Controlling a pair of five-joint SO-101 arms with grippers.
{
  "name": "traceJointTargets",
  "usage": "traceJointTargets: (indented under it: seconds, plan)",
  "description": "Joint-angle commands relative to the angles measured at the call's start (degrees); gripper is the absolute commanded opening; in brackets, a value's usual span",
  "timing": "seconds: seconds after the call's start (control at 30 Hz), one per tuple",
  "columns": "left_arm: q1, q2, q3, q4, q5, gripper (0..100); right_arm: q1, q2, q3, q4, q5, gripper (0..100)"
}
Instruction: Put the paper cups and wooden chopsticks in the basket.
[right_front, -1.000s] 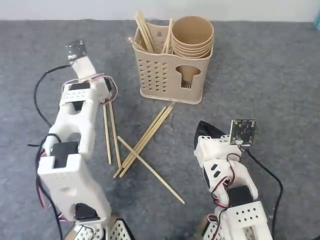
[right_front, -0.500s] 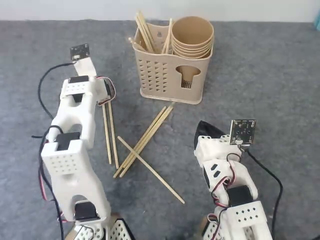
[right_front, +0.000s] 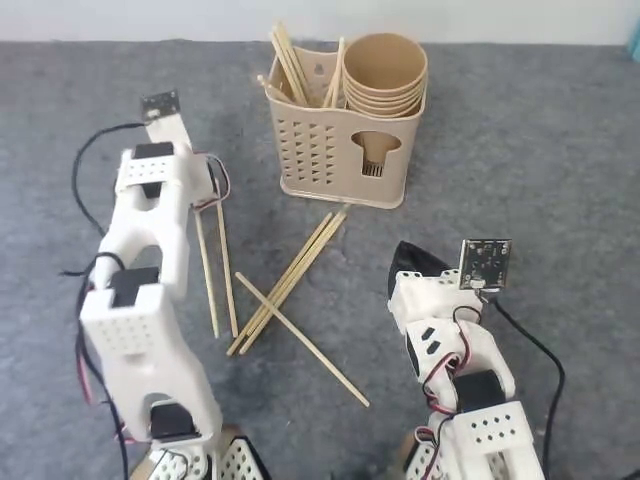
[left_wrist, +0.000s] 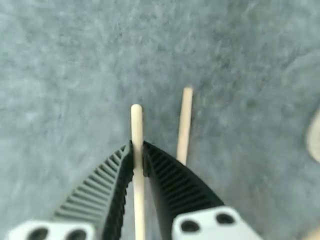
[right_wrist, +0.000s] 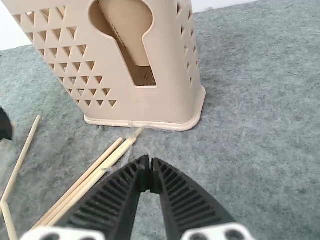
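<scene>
left gripper was clamped shut on one chopstick, second stick just beside. right gripper was closed, empty, near basket. cups were stacked in basket; loose chopsticks were scattered on mat.

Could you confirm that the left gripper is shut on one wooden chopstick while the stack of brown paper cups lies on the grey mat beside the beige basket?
Not quite: the stack of brown paper cups stands inside the beige perforated plastic basket, not on the grey mat, as the high view shows. The left gripper is indeed shut on one wooden chopstick.
</scene>
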Motion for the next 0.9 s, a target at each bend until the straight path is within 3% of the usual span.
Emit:
traceJointTargets:
  seconds: [0.0,0.1,0.27,0.47,0.67,0.73,0.87]
  plan:
    - [-0.18,-13.98,-0.22,7.12,-0.7,1,0.31,-1.36,0.88,0.31,0.88,0.8]
    - [-0.09,-23.12,5.49,6.95,-0.97,1,0.31,-1.36,0.88,0.4,0.97,0.9]
    - [0.97,-40.88,21.85,-0.53,-1.05,1,-1.45,-1.71,-0.44,5.76,1.14,0.9]
    - [1.05,-61.27,45.05,-14.07,-0.7,1,-9.8,-1.71,-6.07,22.37,16.18,0.9]
    - [0.7,-75.69,61.49,-22.77,-0.44,1,-16.84,-1.01,-8.35,27.38,17.67,1.0]
    - [-1.23,-78.95,64.66,-24.18,1.41,1,-19.38,-1.01,-10.46,29.41,17.76,2.0]
    - [-9.58,-83.16,67.56,-29.1,10.29,1,-23.96,-0.31,-16.0,32.92,17.05,13.8]
